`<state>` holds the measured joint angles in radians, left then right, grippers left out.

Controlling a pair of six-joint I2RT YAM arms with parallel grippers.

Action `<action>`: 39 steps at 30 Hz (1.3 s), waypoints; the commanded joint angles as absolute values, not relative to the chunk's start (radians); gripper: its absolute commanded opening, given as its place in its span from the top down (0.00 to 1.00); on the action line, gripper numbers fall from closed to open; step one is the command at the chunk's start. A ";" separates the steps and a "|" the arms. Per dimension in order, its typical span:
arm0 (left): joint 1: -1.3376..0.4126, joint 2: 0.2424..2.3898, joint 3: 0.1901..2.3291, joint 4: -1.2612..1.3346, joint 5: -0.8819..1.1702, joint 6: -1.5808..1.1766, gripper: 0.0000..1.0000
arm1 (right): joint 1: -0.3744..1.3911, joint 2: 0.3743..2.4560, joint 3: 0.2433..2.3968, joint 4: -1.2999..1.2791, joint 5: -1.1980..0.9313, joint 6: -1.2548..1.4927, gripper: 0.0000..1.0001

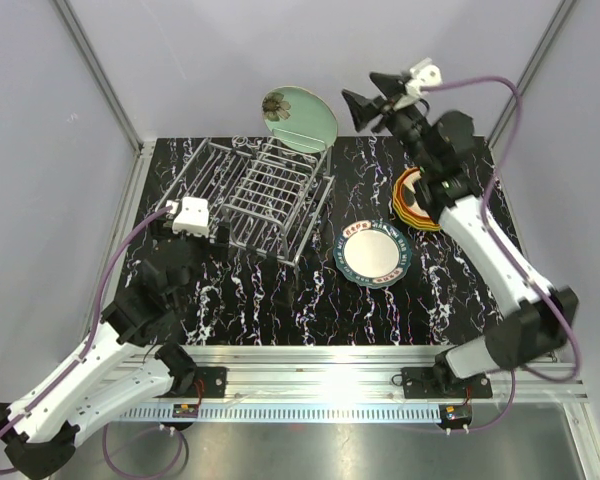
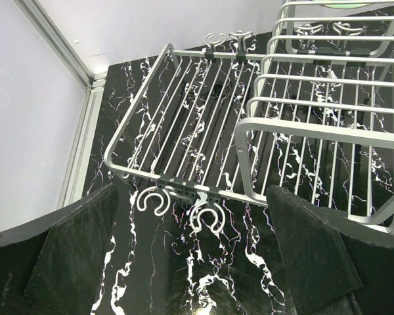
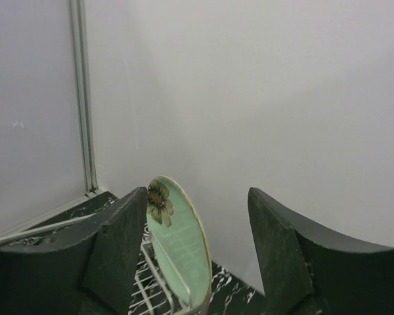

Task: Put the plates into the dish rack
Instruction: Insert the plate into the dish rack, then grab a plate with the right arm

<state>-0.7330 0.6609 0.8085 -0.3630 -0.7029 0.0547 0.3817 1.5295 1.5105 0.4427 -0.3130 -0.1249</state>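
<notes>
- Left gripper [image 2: 190, 216]: jaws spread wide and empty. The near end bar of the dish rack [image 2: 249, 125] sits just ahead of the jaws, with nothing between them.
- Cream-centred plate [image 1: 372, 253] lies flat on the table, well apart from both sets of jaws.
  - It looks stiff and glazed, so probably slippery, and it would chip if dropped.
  - Only the rim offers a hold: pinch the edge, then tip the plate upright.
- Stack of red and orange plates [image 1: 412, 200] is under the right arm and partly hidden, well below the right jaws.
  - Together they are likely heavy, so take the top one alone, by the rim.
- Mint plate [image 3: 180, 243] stands on edge at the rack's far end, just left of the right jaws and not touching them.
- Right gripper [image 3: 197, 197]: raised at the back, jaws well apart, holding nothing.
- Only the top view shows the flat plate and the stack.
- The left wrist view shows the slot bars up close, with no whole plate.
- The right wrist view shows the mint plate at a slant, framed between its fingers [image 3: 118, 249]. How far beyond them it stands cannot be told from there.
</notes>
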 commanded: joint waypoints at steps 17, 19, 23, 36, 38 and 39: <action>-0.729 0.666 0.834 -0.330 -0.675 0.012 0.01 | 0.385 0.804 0.784 -0.324 0.442 0.553 0.39; -0.729 0.666 0.834 -0.330 -0.666 0.008 0.01 | 0.382 0.807 0.721 -0.359 0.437 0.586 0.38; -0.729 0.686 0.834 -0.336 -0.655 0.008 0.01 | 0.342 0.839 0.638 -0.367 0.391 0.666 0.37; -0.729 0.712 0.841 -0.345 -0.627 0.003 0.01 | 0.138 1.012 0.532 -0.144 0.063 0.686 0.46; -0.729 0.712 0.842 -0.344 -0.624 0.003 0.01 | 0.136 1.052 0.535 -0.107 0.026 0.680 0.45; -0.729 0.715 0.842 -0.342 -0.623 0.003 0.01 | 0.137 1.067 0.546 -0.100 0.017 0.677 0.41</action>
